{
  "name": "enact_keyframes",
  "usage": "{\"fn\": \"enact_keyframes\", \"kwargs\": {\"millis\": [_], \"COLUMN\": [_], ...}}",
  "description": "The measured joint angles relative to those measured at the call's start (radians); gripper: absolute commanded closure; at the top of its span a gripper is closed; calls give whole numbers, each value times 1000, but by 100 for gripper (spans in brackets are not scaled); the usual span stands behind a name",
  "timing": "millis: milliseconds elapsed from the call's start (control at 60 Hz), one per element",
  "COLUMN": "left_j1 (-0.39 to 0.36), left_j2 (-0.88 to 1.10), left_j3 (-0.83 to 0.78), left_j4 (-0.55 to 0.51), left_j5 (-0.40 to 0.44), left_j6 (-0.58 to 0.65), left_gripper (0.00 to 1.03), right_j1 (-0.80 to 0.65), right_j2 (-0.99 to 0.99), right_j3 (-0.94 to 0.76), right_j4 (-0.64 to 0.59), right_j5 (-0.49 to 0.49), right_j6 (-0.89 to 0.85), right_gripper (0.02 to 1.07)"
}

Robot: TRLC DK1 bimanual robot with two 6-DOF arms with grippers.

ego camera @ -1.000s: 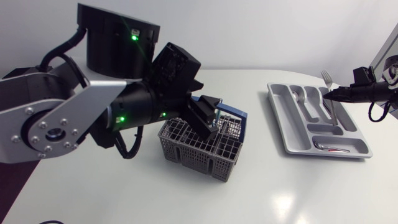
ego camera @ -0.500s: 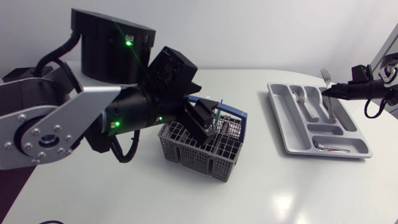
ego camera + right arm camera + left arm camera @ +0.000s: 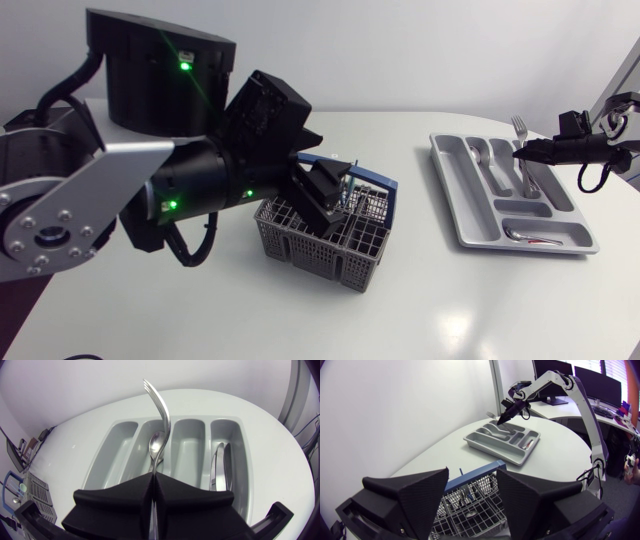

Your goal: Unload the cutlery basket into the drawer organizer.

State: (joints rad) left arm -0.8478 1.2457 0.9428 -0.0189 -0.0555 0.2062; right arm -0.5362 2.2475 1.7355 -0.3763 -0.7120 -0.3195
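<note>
White table (image 3: 300, 320) | left pincer (image 3: 471, 482) spread open over cutlery basket (image 3: 335, 248) | right pincer (image 3: 152, 480) clamps fork (image 3: 161, 405) above drawer organizer (image 3: 102, 467)

Grey mesh cutlery basket (image 3: 310, 250) mid-table, grey drawer organizer (image 3: 452, 180) partly filled, steel fork (image 3: 164, 417) upright above it.

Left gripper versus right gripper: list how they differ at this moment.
The left gripper is open wide; the right gripper is shut on a fork. The left gripper hangs over the cutlery basket, holding nothing; the right gripper holds its fork, tines up, above the drawer organizer. Both are matte black and wedge-fingered.
</note>
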Motion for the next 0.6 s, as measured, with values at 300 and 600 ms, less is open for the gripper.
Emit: {"fn": "enact_keyframes", "kwargs": {"millis": [300,600], "left_j1": [-6,-11], "left_j2": [-11,-29], "left_j3": [-1,-2], "left_j4": [-11,-29], "left_j5": [0,0], "left_j6": [0,0], "left_gripper": [29,29], "right_j1": [12,13], "right_j2": [23,36], "right_j3": [2,5], "right_j4": [18,29], "right_j5": [21,61], "right_j6": [6,13], "right_gripper": [98,20]}}
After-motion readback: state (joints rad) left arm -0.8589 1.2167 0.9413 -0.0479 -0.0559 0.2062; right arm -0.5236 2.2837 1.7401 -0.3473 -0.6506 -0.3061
